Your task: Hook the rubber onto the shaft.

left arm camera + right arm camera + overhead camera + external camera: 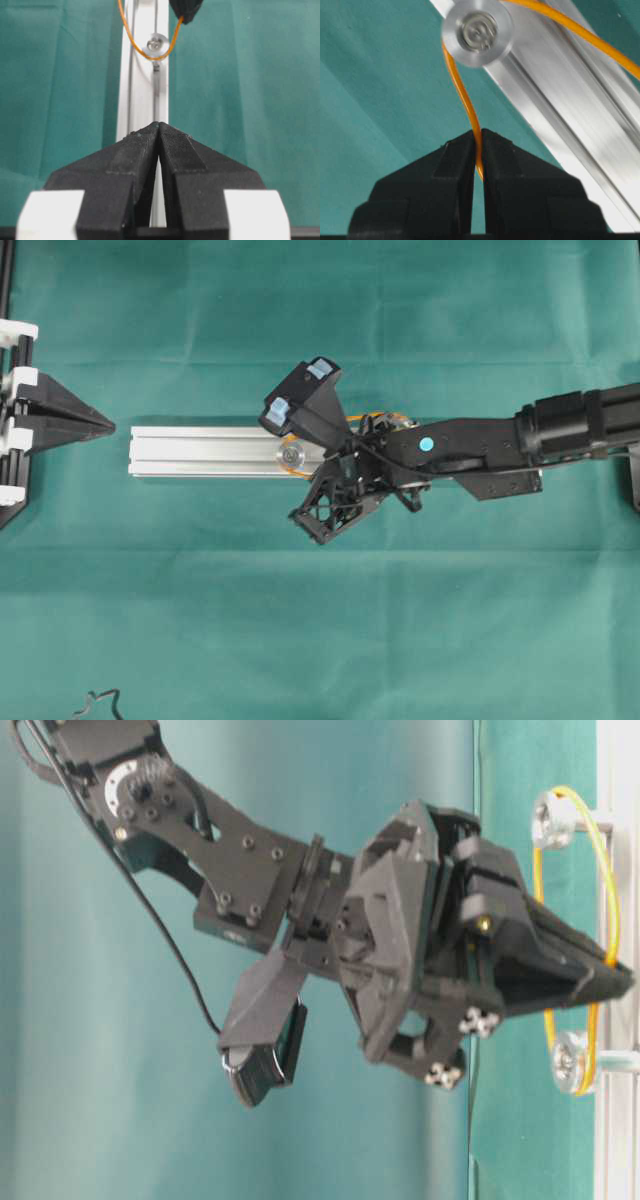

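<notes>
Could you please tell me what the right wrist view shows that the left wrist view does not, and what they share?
Only the right wrist view shows the right gripper shut on the rubber band, pinched between its tips just below a round silver shaft head. Only the left wrist view shows the left gripper shut and holding nothing, short of the rail's near end. Both show the orange band looped around the shaft head on the silver rail, over green cloth.
</notes>
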Robot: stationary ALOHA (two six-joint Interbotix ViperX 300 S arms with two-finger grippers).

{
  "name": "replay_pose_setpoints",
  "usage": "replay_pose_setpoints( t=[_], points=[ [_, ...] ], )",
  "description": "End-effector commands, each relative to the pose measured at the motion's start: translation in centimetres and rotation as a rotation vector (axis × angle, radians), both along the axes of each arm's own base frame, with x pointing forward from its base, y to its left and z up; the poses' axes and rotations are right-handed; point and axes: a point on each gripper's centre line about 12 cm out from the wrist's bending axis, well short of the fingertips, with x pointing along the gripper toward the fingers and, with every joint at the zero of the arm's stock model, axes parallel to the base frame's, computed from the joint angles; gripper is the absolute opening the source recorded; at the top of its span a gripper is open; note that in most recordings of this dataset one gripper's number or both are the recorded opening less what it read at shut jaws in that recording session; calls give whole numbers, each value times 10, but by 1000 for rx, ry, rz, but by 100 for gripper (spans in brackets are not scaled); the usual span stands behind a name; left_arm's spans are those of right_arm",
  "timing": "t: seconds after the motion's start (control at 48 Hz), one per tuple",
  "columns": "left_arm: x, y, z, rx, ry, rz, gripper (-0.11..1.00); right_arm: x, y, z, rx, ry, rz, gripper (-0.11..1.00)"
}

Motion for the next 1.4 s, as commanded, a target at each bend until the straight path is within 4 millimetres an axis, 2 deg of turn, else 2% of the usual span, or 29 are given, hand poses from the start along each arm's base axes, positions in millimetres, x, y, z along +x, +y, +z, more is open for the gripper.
replay_pose_setpoints(
  t=[0.0,0.646,0.709,0.771,0.896,0.959,1.0,1.376],
  points=[
    [3,0,9,2,-22,2,0,-1,1,21,1,-53,9,6],
    [3,0,9,0,-22,3,0,0,2,22,-3,-59,20,7],
    [3,0,9,0,-22,3,0,0,1,21,-3,-58,18,14],
    [3,0,9,0,-22,3,0,0,1,22,-3,-58,18,27],
    [3,0,10,0,-23,3,0,0,2,22,-3,-58,20,64],
    [3,0,9,0,-22,3,0,0,2,22,-4,-59,21,80],
    [3,0,9,0,-22,3,0,0,1,22,-4,-57,19,86],
    [3,0,9,0,-22,3,0,0,1,21,-4,-57,20,85]
  ],
)
